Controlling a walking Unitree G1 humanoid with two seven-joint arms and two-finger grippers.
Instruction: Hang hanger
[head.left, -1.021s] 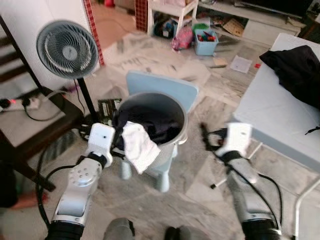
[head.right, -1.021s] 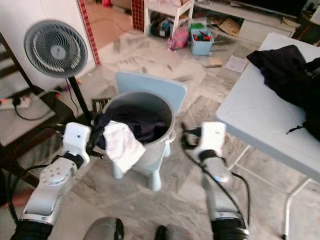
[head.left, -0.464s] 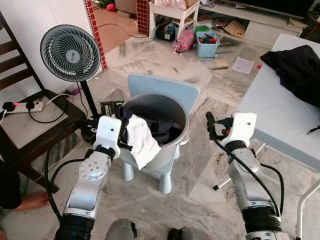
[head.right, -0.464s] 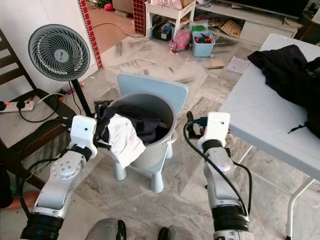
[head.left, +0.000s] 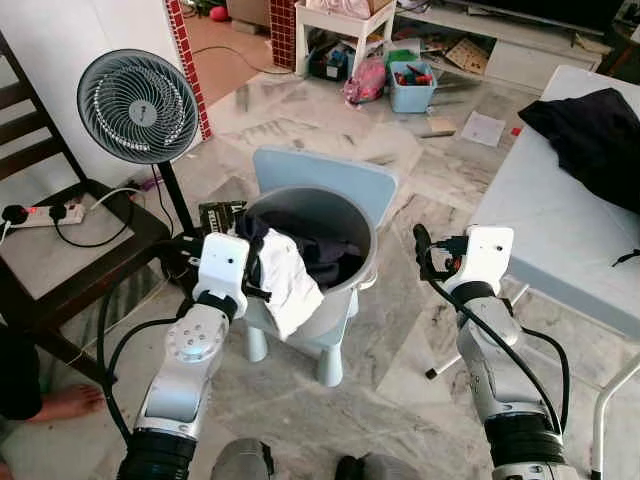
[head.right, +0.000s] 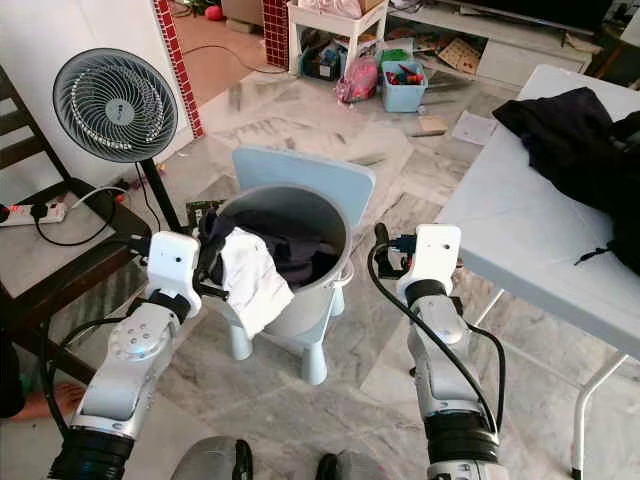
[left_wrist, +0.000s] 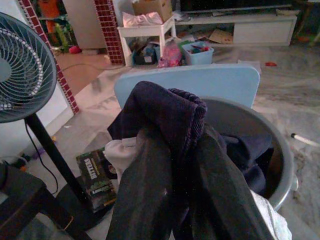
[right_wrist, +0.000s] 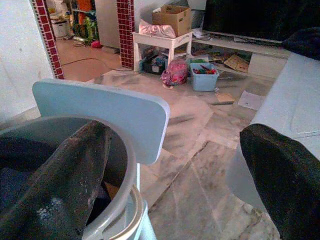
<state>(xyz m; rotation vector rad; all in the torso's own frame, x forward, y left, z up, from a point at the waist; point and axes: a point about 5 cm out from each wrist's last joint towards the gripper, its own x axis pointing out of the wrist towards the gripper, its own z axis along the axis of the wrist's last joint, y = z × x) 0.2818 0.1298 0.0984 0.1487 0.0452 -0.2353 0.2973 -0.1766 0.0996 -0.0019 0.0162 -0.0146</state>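
Our left gripper (head.left: 262, 268) pinching dark garment (left_wrist: 172, 125) and white cloth (head.left: 288, 280) at bucket (head.right: 325, 290) rim, 9 o'clock side; our right gripper (head.right: 381, 252) at bucket's 3 o'clock, fingers spread, empty; no hanger visible, can't place it. Risk: lifted laundry snags rim, tips bucket off small blue chair (head.left: 325, 180).

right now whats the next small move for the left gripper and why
Probably lift the left gripper straight up. Its fingers are shut on dark clothing at the rim of the grey bucket, with a white cloth draped over the side, so the garment has yet to clear the rim. The right gripper hovers open beside the bucket.
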